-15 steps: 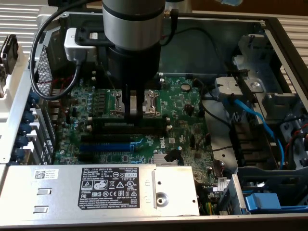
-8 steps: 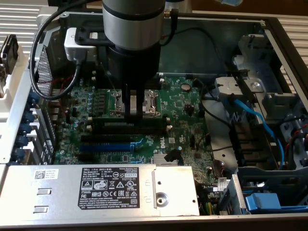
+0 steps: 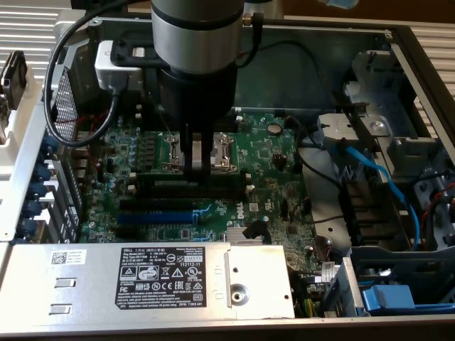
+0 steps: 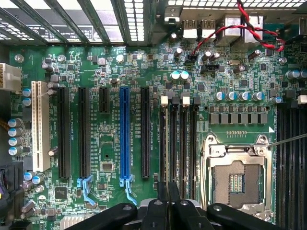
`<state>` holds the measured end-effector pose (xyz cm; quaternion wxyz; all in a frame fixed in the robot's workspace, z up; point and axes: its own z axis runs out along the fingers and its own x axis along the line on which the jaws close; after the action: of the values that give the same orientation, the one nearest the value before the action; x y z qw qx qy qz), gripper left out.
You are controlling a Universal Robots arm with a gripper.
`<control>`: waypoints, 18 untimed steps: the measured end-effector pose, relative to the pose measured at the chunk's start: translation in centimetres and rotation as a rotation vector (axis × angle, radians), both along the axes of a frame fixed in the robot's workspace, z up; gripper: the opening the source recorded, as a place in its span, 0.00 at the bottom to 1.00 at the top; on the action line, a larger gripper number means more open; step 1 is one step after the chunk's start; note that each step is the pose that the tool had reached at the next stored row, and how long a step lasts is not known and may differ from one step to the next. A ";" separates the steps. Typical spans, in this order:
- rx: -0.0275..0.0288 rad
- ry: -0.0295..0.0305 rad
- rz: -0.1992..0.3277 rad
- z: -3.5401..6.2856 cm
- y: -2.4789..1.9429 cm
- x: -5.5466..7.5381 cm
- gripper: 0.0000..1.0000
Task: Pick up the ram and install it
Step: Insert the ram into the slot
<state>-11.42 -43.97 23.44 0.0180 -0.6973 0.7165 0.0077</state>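
We see the gripper (image 3: 197,160) lowered over the green motherboard (image 3: 270,153) inside the open computer case (image 3: 320,42), its fingers (image 3: 196,155) drawn narrow and pressed down on the ram (image 3: 186,179) — a thin stick standing on edge in the black memory slots (image 4: 178,143), just beside the CPU socket (image 4: 235,175). In the wrist view the fingertips meet above those slots (the blue expansion slot (image 4: 125,136) lies apart). The power supply (image 3: 149,277) sits along the case's near edge.

Green motherboard (image 3: 270,160) inside an open computer case (image 3: 398,42). Silver power supply (image 3: 142,277) with a black label at 6 o'clock; blue cables (image 3: 377,174) at 3 o'clock. Blue expansion slot (image 4: 124,136) lies between black slots, empty CPU socket (image 4: 235,179) at 4 o'clock.
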 end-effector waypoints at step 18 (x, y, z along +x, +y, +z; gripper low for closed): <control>-0.0010 0.0001 -0.015 -0.15 0.00 0.0 0.12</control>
<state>-11.43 -43.97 23.28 0.0177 -0.6918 0.7218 0.0072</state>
